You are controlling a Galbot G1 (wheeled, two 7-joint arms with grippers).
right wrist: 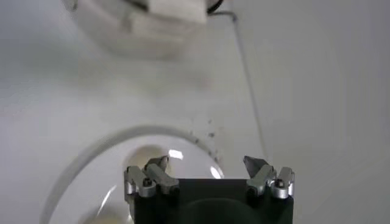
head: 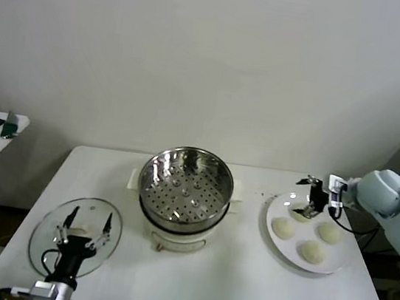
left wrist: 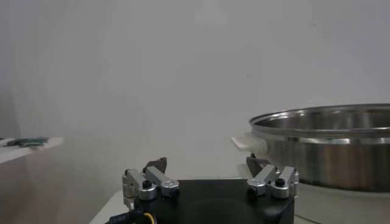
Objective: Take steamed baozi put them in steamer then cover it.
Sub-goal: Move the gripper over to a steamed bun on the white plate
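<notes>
On the white desk (head: 203,285) the steamer (head: 186,182) stands at the middle, its shiny perforated basket uncovered on the squat white cooker base (head: 176,238). The steamed baozi (head: 283,228) lie on a flat white plate (head: 275,249) to the robot's right of the steamer, three in plain view and a fourth partly hidden under the right gripper (head: 311,198). That gripper hangs well above the plate's far edge with its jaws spread wide and nothing between them. The cover (head: 46,236), a clear glass lid, lies flat near the desk's front left corner. The left gripper (head: 88,223) hovers over it, released, jaws wide apart
</notes>
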